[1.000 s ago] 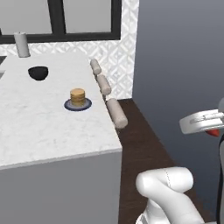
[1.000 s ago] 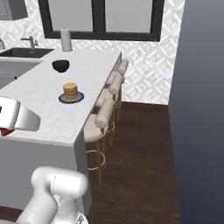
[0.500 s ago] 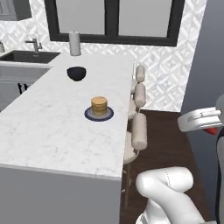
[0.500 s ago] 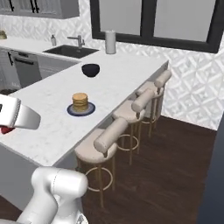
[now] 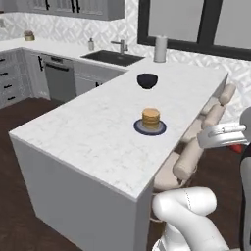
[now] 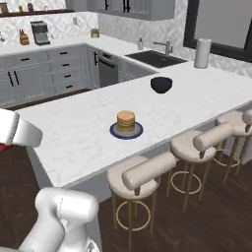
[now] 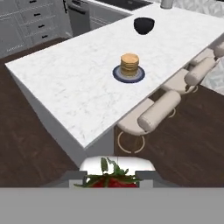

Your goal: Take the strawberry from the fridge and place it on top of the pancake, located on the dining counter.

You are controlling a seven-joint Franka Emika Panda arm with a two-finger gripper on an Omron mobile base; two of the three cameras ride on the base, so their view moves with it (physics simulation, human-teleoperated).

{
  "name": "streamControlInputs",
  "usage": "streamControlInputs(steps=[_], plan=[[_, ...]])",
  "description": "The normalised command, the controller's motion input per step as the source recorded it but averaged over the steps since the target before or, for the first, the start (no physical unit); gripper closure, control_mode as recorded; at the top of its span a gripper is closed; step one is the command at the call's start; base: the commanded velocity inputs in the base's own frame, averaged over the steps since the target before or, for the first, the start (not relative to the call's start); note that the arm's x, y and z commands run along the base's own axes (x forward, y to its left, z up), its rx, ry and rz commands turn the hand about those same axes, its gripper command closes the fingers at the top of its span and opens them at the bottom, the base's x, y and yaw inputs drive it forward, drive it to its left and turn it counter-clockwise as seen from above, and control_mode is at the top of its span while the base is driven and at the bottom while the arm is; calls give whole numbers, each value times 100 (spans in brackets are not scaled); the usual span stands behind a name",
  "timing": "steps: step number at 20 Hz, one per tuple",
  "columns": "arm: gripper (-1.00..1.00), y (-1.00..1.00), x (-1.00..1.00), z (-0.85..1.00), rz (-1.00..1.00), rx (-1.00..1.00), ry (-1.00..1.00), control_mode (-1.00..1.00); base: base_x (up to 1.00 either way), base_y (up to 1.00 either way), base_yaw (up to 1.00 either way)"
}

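White marble forms the top of the dining counter (image 5: 88, 132), a large island with plain light grey sides. Near the middle of this top, closer to the edge lined with stools, the pancake (image 5: 151, 117) sits as a small golden-brown stack on a round dark plate (image 5: 142, 128). A dark bowl (image 5: 147, 80) stands farther along the same top, well apart from the plate, and a pale cylinder (image 5: 160, 48) stands upright near the far edge by the window. Three cushioned stools (image 6: 142, 172) line the long edge of the island over a dark wood floor (image 6: 206, 216).

In the hand view, the gripper (image 7: 114, 180) hangs off the island, beyond its near corner and above the floor. Its jaws are closed part-way on the strawberry (image 7: 113, 181), whose red flesh and green leaves show between the fingertips. In the left base view a patch of red (image 5: 238, 147) shows just under the white hand at the right edge. The fruit is well apart from the pancake stack.

A sink (image 5: 112, 57) with a tap lies in the wall counter beyond the island.
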Motion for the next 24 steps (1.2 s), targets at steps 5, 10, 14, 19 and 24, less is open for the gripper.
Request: streamControlInputs(steps=[5,10,14,19,24], plan=[[100,0,0,0,0,0,0,100,23,-46,76],[100,0,0,0,0,0,0,100,2,-48,79],[100,0,0,0,0,0,0,100,-25,-40,78],[100,0,0,0,0,0,0,100,-44,-21,64],[100,0,0,0,0,0,0,100,-62,-18,-4]])
